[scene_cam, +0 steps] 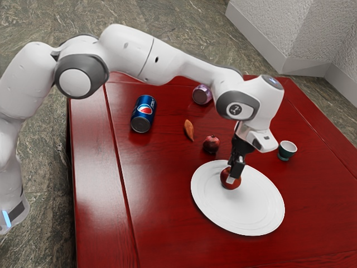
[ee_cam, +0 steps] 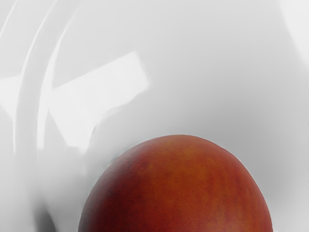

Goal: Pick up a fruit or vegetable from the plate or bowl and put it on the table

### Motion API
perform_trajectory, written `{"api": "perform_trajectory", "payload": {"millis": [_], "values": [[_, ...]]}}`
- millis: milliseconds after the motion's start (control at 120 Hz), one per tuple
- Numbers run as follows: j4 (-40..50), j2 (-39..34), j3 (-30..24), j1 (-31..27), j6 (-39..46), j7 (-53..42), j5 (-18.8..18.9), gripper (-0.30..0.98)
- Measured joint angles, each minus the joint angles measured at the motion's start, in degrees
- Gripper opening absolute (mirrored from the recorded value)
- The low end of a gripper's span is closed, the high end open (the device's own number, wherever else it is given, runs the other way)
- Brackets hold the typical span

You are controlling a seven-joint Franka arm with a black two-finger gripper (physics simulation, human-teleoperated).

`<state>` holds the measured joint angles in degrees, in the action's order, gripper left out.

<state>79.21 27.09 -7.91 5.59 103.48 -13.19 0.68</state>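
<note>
Here's the end effector [scene_cam: 234, 172] at the red fruit [scene_cam: 224, 178], on or just above the plate [scene_cam: 257, 209], grip impossible to tell; well apart from that plate, a Pepsi-logo can [scene_cam: 143, 114]; glossy red worktop [scene_cam: 162, 206], mottled floor [scene_cam: 50, 17], pale wall [scene_cam: 268, 28].

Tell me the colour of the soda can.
The can is mostly blue, seen best in the exterior view.

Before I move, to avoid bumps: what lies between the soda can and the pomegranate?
An orange vegetable lies between can and pomegranate in the exterior view.
</note>
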Motion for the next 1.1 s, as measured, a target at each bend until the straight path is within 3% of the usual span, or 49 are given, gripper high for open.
{"api": "perform_trajectory", "payload": {"millis": [483,583,717,808,925,1100], "values": [[-0.02,1.89,-0.44,0.12,1.39,-0.53,-0.15,0.69],[0.00,1.96,-0.44,0.12,1.83,-0.16,-0.06,0.48],[-1.43,1.09,-0.27,-0.27,2.25,0.31,0.74,0.31],[-7.80,-1.28,-0.20,-5.52,2.14,0.08,2.56,0.28],[-17.56,2.98,-0.08,-14.39,1.46,-1.48,3.91,0.29],[-21.78,10.74,0.30,-18.66,0.44,-4.51,6.68,0.28]]}}
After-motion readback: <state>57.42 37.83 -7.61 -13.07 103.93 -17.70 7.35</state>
